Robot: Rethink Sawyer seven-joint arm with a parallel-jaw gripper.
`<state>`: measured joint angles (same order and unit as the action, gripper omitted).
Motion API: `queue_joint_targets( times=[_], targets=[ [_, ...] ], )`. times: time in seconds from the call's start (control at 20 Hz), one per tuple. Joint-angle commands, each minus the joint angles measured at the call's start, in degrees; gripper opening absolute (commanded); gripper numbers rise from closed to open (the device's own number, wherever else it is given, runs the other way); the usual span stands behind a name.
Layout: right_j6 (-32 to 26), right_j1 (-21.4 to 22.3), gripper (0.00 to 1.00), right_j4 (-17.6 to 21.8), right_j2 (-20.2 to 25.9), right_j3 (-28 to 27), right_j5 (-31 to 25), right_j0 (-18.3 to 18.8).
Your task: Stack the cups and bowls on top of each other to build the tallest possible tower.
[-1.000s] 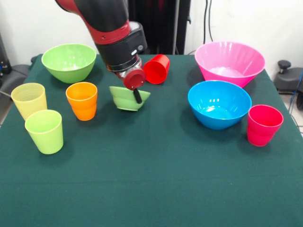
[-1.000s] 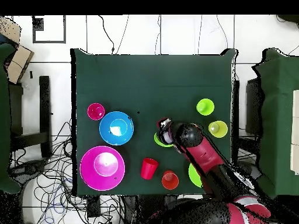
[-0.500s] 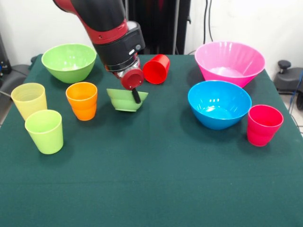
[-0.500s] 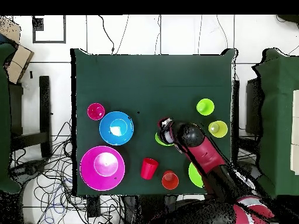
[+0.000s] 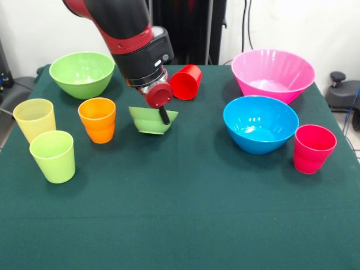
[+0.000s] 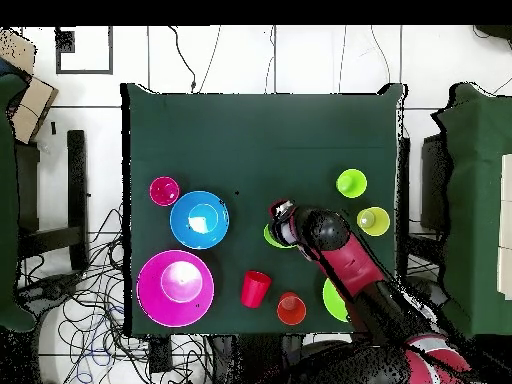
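No tower stands yet; by the look of things the task is barely begun. The only piece in play is the small light green bowl (image 5: pixel 152 120), which hangs tilted just above the middle of the tabletop (image 5: pixel 185 214) with the pincer (image 5: pixel 163 115) at its rim. One black finger (image 5: pixel 164 116) shows against the bowl's near right side, and the pincer is clamped on the rim.

Everything else lies apart and unstacked. The large light green bowl (image 5: pixel 82 73) stands at the far left, the large pink bowl (image 5: pixel 273 73) at the far right, and the large blue bowl (image 5: pixel 260 123) just in front of the pink one. An orange cup (image 5: pixel 97 119) stands just left of the small bowl; in the front view only one orange cup shows, perhaps two nested, which cannot be told. The pale yellow cup (image 5: pixel 35 118) and the lime green cup (image 5: pixel 53 156) stand close together at the left edge. The pinkish-red cup (image 5: pixel 313 148) stands beside the blue bowl.

A red cup (image 5: pixel 186 81) lies on its side just behind the arm and will probably need righting. The orange cup is the nearest obstacle to the small bowl.
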<state>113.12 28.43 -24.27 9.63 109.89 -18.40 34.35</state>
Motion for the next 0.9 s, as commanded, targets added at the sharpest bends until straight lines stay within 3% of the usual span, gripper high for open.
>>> queue_joint_targets(
  times=[0.05, 0.9],
  targets=[
    [10.0, -3.2, 0.0, -3.9, 6.2, 0.3, -3.8, -0.3],
    [12.0, -5.8, 0.0, -6.5, 4.2, -5.3, -7.9, -2.7]
  ],
)
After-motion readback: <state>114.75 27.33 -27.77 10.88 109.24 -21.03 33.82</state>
